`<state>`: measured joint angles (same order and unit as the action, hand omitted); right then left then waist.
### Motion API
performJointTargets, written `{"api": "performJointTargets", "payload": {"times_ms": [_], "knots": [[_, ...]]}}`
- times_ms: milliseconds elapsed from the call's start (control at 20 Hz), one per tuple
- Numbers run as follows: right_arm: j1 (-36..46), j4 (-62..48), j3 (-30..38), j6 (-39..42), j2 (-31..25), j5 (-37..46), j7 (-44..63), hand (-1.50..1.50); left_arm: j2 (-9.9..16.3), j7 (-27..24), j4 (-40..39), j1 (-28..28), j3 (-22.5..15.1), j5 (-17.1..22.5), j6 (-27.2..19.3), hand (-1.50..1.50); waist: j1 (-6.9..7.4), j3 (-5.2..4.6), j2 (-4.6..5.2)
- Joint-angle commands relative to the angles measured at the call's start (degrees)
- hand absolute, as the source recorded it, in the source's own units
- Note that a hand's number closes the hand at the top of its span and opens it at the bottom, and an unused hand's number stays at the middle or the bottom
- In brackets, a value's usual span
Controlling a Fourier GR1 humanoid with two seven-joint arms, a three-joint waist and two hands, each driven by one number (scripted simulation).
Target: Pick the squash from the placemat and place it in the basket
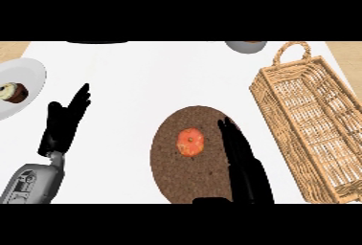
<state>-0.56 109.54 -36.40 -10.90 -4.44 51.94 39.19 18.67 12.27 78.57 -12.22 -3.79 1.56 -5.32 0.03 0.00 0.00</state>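
An orange squash (189, 142) lies near the middle of a round brown placemat (176, 172) on the white counter. My right hand (240, 158) is over the placemat's right side, just right of the squash, fingers straight and pointing away from me, holding nothing. A woven wicker basket (311, 124) with a handle at its far end stands to the right of the placemat. My left hand (65, 122) rests open at the left, fingers up, well away from the squash.
A white plate (25, 79) carrying a small pastry (12, 92) sits at the far left edge. A grey bowl (246, 46) shows partly at the top, left of the basket handle. A dark object (97, 42) peeks in at the top left.
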Motion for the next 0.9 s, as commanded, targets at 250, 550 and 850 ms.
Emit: {"api": "performJointTargets", "payload": {"times_ms": [250,550,850], "knots": [[1.5,-9.7,4.0,-4.2,2.4,-0.8,-6.8,-1.5,-3.0,1.7,6.6,4.9,-0.2,-3.9,0.0,0.0,0.17,0.02,-0.08],[3.9,-16.4,1.8,-8.0,4.4,-0.5,-8.4,-1.5,-4.4,0.2,1.0,0.2,3.5,-5.3,1.6,0.0,-0.04,0.0,-0.02],[12.0,-24.0,-0.3,-12.9,4.4,-3.0,-4.4,-1.5,-4.6,1.0,1.3,0.2,4.7,-6.4,3.7,0.0,0.09,0.0,0.0]]}}
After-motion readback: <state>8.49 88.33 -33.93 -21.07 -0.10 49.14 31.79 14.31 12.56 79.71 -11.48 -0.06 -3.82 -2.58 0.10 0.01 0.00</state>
